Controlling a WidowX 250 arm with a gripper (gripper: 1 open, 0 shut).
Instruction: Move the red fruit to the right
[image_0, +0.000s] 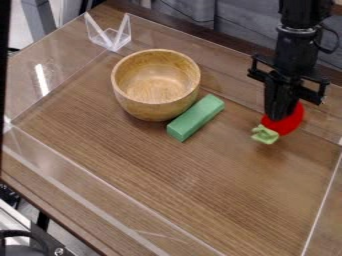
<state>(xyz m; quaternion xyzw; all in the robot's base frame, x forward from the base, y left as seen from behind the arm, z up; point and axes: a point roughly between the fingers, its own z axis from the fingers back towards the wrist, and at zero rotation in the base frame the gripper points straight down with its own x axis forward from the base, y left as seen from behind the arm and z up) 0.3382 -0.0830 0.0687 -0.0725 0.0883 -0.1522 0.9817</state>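
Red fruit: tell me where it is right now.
In the camera view, the red fruit is toward the right side, right of the green block, directly below the pincer.

The brown tabletop (147, 175) looks like wood, smooth with a soft sheen. The round tan bowl (156, 83) appears wooden too (its inside smooth). The green rectangular block (197, 118) has a smooth surface; the small red rounded fruit (283, 122) looks like soft fabric.

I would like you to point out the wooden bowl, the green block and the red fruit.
Bowl (156, 84): camera view, inside wall.
Green block (197, 117): camera view, top face.
Red fruit (287, 122): camera view, red body below the pincer (277, 108).
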